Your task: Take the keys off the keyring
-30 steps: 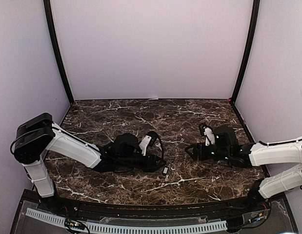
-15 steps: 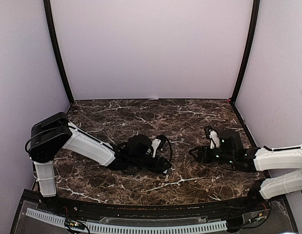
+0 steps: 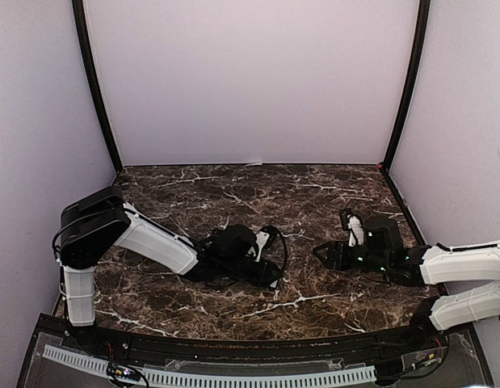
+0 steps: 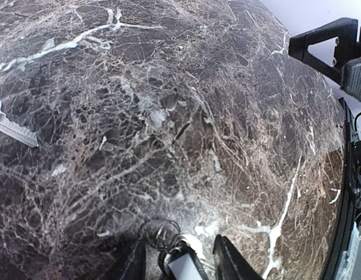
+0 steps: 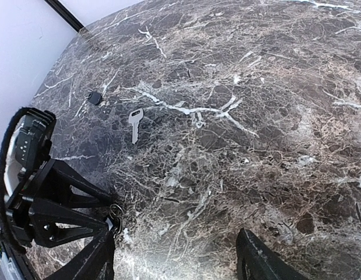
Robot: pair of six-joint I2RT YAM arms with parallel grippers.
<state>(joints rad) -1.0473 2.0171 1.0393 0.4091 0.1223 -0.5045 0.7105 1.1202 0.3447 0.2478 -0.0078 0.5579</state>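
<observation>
Left gripper (image 4: 180, 245), black and two-fingered, lies low on the dark veined marble tabletop (image 3: 314, 194). It is about half closed. Its jaws straddle the thin metal keyring with the small pale-faced rectangular fob (image 4: 181, 267), and a sliver of gap shows on each side of the fob. I read that as a bracket, not a firm pinch.

In the left wrist view the wire loop lies flat on the marble just past the fob, toward 12 o'clock, poking out beyond the fingertips. Whether any key hangs on it, I cannot tell.

One flat silvery metal key (image 5: 134, 123) lies loose on the marble, well apart from the ring. In the right wrist view it sits at about 12 o'clock from the left gripper's tips, with its long axis running roughly 12 to 6 and its head at the 12 end.

Right gripper (image 5: 174, 242) is spread wide and holds nothing. From above, the ring lies at 9 o'clock from it, near but apart, with bare marble between. The two tools face each other tip to tip along the 9-to-3 line.

The left arm is plainly the nearer one. My judgement is that it must clamp the fob first, and the right would then come in from 3 o'clock to work the loop.
</observation>
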